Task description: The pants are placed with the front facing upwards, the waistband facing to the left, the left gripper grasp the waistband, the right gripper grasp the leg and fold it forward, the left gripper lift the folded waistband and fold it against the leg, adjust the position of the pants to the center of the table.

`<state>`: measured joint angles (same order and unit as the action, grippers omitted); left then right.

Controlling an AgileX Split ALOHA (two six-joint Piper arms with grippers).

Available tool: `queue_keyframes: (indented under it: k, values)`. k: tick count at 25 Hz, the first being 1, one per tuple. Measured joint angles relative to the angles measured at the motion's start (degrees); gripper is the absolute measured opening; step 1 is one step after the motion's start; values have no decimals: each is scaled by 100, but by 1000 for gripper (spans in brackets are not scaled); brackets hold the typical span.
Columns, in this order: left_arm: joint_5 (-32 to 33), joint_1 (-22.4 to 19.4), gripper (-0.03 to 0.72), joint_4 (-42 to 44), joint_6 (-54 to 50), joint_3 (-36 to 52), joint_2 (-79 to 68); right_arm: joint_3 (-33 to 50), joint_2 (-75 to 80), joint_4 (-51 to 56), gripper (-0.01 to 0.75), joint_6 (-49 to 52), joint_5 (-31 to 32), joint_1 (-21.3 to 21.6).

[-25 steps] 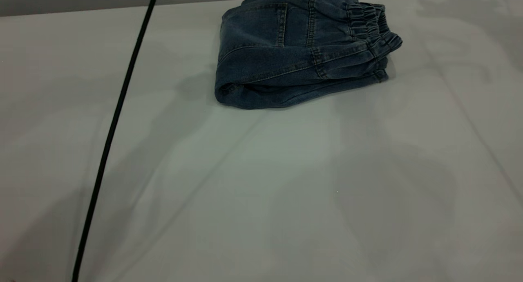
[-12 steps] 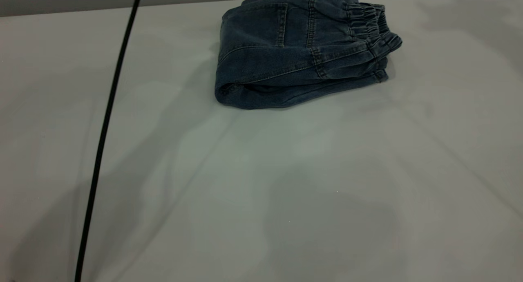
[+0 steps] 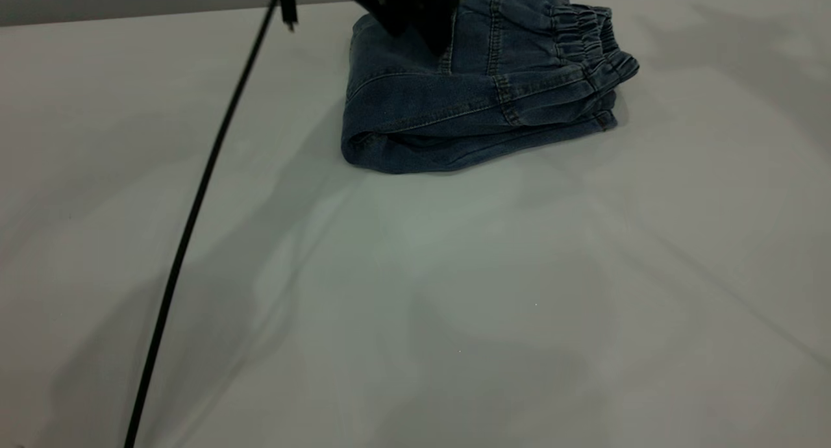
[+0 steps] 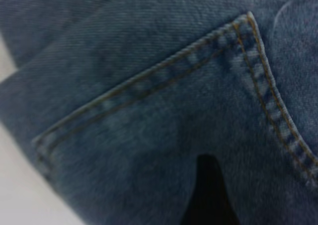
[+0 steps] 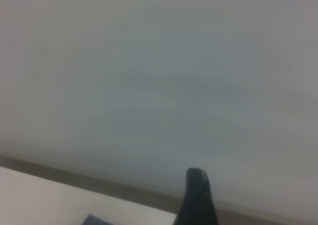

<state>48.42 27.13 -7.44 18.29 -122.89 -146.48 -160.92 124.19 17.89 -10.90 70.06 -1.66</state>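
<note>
A black cable [image 3: 195, 221] runs slantwise across the left part of the white table [image 3: 454, 305], from the near edge up toward the far one. To its right, near the far edge and somewhat right of the middle in the exterior view, lie the pants [image 3: 480, 104], folded into a thick blue denim bundle with tan stitching along the seams. The fold is at the bundle's left end, where the layers curl round on themselves. Over the far left corner of the bundle hangs the left tool [image 3: 415, 16], a dark shape that comes in from the top of the exterior view, just above or touching the denim; which, I cannot tell. In the left wrist view, one black fingertip [image 4: 208, 195] shows close against a stitched pocket corner [image 4: 246, 24], but whether this tool is spread or pressed together cannot be told. The gathered waistband [image 3: 594, 42] lies at the bundle's right end, its pleats stacked in layers. The right tool [image 5: 198, 200] shows only as one dark fingertip in its own wrist view, high off the table, with a scrap of denim at the picture's edge; its state cannot be told either.
</note>
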Motion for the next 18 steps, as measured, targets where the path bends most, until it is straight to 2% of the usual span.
queue_keyframes:
  k: [4,12,15,18]
  values:
    - [-227,47,468,-6,322,-8,-225,0,0,-12,475,-5,0,-5]
    - [-250,58,468,-6,376,-27,-491,0,0,-12,475,-5,-5,-5]
    - [-85,58,468,-12,355,-33,-512,0,0,-28,475,-5,-5,-5]
    - [355,58,468,-23,341,-33,-512,0,0,-28,475,-5,-5,-5]
